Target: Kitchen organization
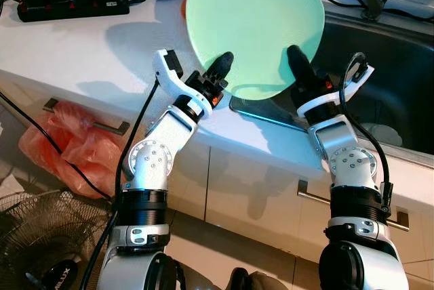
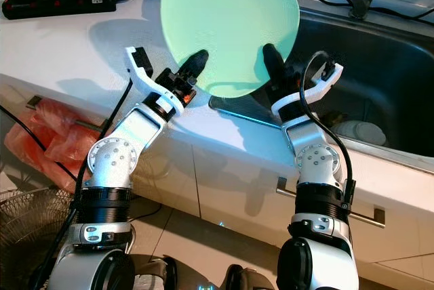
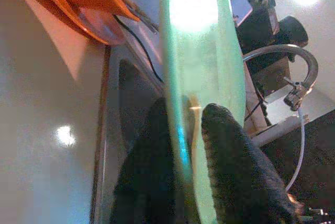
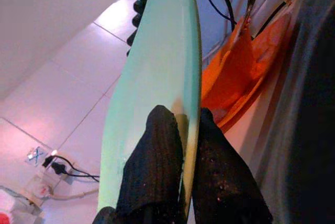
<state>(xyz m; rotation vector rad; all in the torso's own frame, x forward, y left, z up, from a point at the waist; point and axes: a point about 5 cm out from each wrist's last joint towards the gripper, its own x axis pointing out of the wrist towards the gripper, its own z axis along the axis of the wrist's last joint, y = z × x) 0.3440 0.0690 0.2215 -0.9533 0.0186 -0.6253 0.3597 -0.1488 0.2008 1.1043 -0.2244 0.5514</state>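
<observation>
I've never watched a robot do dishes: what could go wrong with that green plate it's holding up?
Both the left gripper and right gripper pinch only the lower rim of the green plate, so it might slip or tip. It hangs over the edge of the sink, where a drop could chip it.

No text, label or number is clear enough to read, except the letters "LUX" on the black disc at the lower left.

Both arms raised, left end effector and right end effector clamped (fingers pinching).
</observation>
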